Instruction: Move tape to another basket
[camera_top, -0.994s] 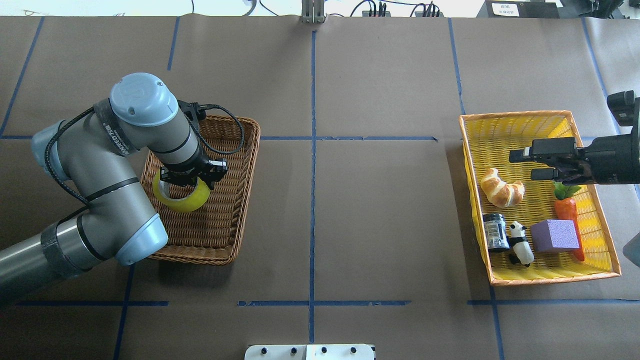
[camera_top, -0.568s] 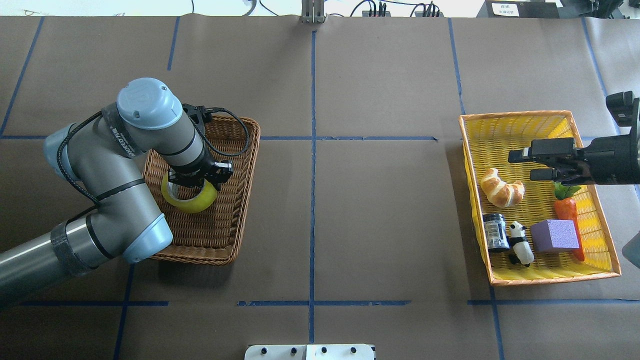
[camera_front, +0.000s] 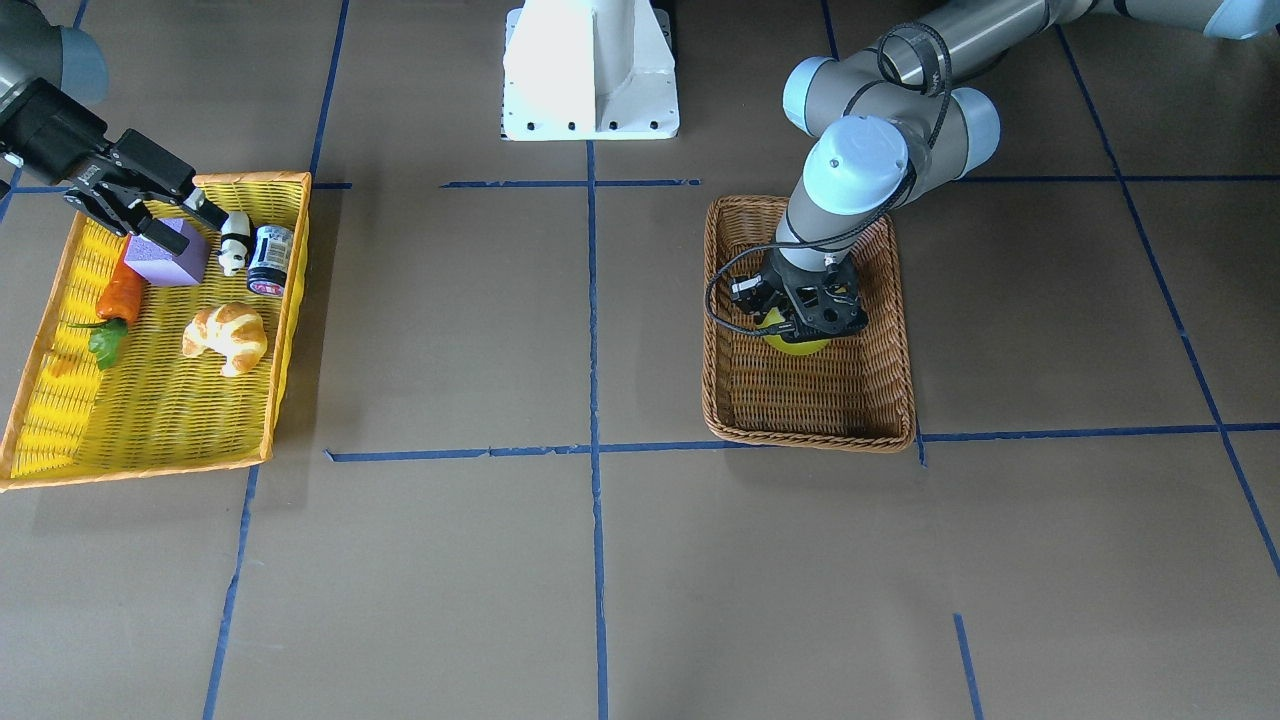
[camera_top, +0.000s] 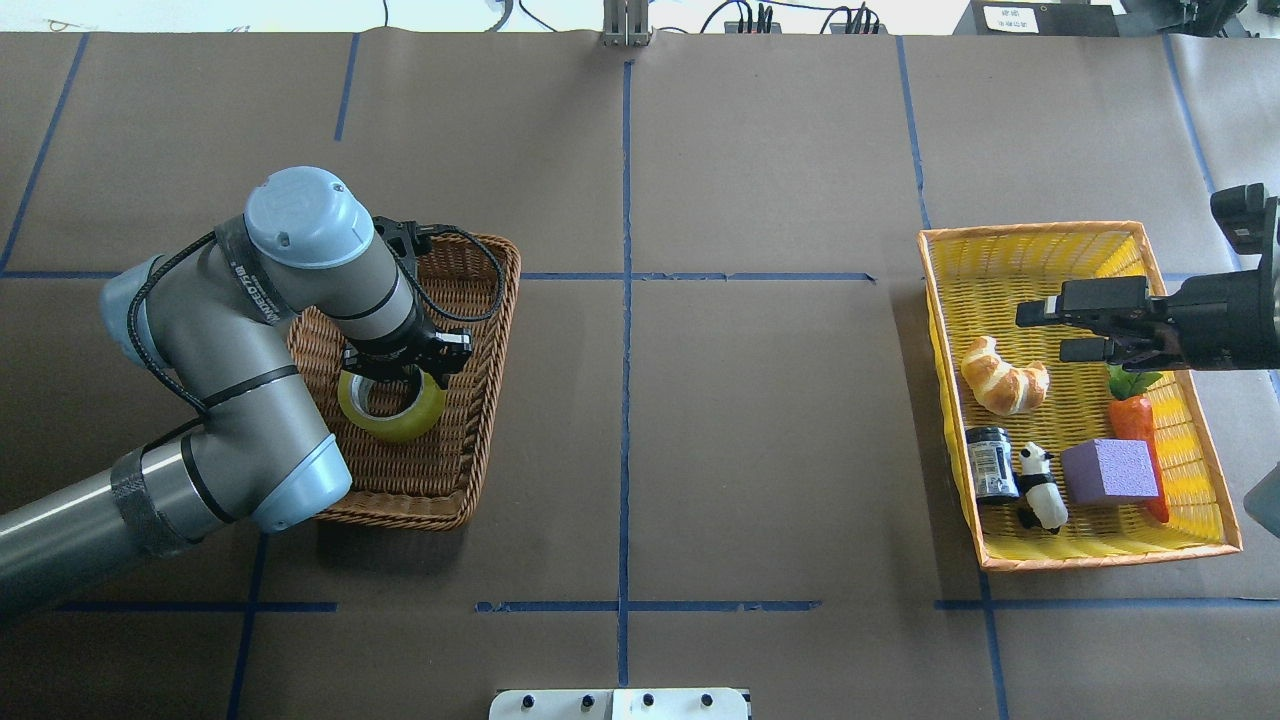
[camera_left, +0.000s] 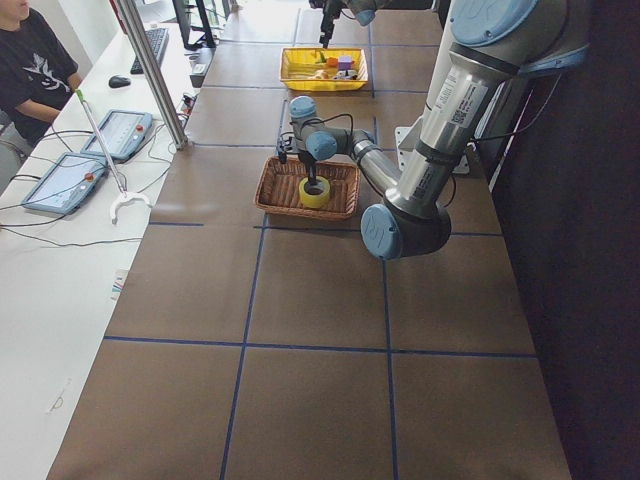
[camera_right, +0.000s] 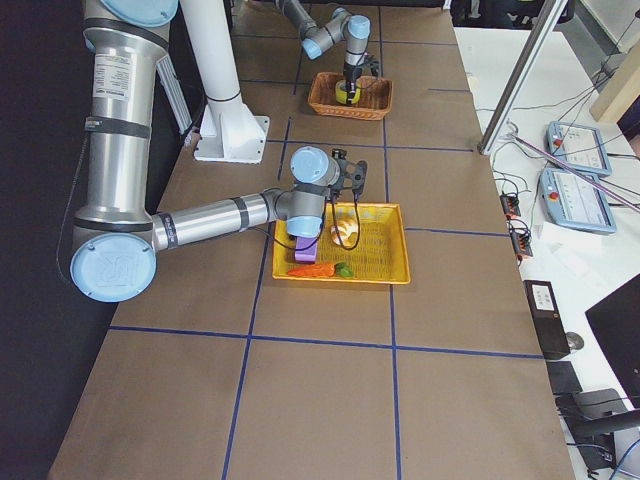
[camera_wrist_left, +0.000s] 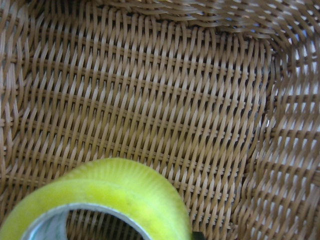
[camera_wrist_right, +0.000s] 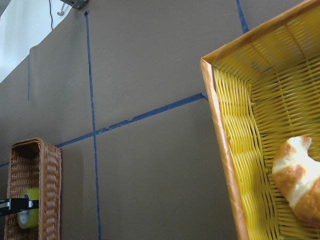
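The yellow tape roll (camera_top: 392, 422) is inside the brown wicker basket (camera_top: 462, 470) on the table's left half, hole facing up. My left gripper (camera_top: 405, 367) points down into the basket and is starting to open at the roll's far rim. In the front-facing view the tape (camera_front: 797, 346) peeks out under the left gripper (camera_front: 800, 322). The left wrist view shows the roll (camera_wrist_left: 115, 190) close above the basket's woven floor (camera_wrist_left: 175, 100). My right gripper (camera_top: 1045, 329) is open and empty above the yellow basket.
A flat yellow basket with an orange rim (camera_top: 1000, 255) at the right holds a croissant (camera_top: 1003, 376), a carrot (camera_top: 1135, 420), a purple block (camera_top: 1110, 470), a toy panda (camera_top: 1040, 487) and a dark jar (camera_top: 990, 463). Brown paper with blue tape lines lies between the baskets.
My left gripper has moved slightly down over the brown basket with the tape in it, and the roll now sits flatter and lower. The right arm has barely moved.
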